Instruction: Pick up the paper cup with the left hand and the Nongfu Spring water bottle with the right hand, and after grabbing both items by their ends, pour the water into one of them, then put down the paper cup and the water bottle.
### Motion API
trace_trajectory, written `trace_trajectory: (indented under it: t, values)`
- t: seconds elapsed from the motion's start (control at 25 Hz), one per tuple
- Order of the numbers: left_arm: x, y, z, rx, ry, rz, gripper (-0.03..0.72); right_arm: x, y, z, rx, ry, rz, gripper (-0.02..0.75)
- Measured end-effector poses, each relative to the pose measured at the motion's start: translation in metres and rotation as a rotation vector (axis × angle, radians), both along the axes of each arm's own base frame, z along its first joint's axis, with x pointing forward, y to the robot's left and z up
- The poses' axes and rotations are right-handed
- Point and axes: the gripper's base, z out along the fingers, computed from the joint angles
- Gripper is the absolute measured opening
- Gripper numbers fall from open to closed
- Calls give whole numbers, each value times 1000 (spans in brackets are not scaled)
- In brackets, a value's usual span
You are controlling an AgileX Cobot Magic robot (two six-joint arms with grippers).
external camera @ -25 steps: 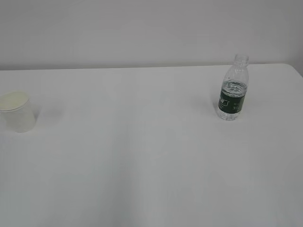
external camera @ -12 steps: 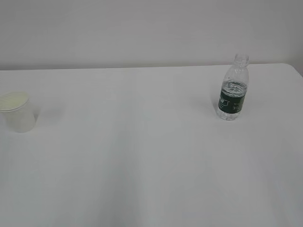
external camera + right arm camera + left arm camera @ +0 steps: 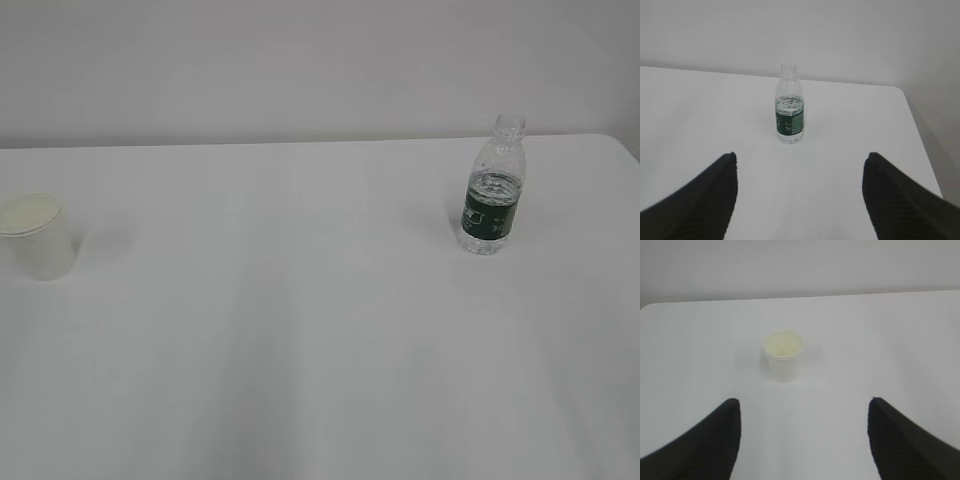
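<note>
The white paper cup (image 3: 38, 236) stands upright at the table's left edge in the exterior view. In the left wrist view the cup (image 3: 783, 355) is ahead of my left gripper (image 3: 803, 402), which is open and holds nothing. The clear Nongfu Spring water bottle (image 3: 493, 189) with its dark green label stands uncapped at the right, water showing up to the label's top. In the right wrist view the bottle (image 3: 789, 105) stands well ahead of my open, empty right gripper (image 3: 799, 156). Neither arm shows in the exterior view.
The white table (image 3: 300, 320) runs back to a pale wall. Its right edge (image 3: 920, 140) lies well to the right of the bottle, and a rounded left corner (image 3: 650, 307) lies beyond the cup.
</note>
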Motion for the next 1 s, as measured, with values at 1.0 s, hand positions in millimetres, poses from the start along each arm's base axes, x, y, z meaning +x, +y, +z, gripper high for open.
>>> trace_trajectory:
  t: [1.0]
  values:
    - [52, -1, 6, -7, -74, 1, 566, 64, 7, 7, -49, -12, 11, 590]
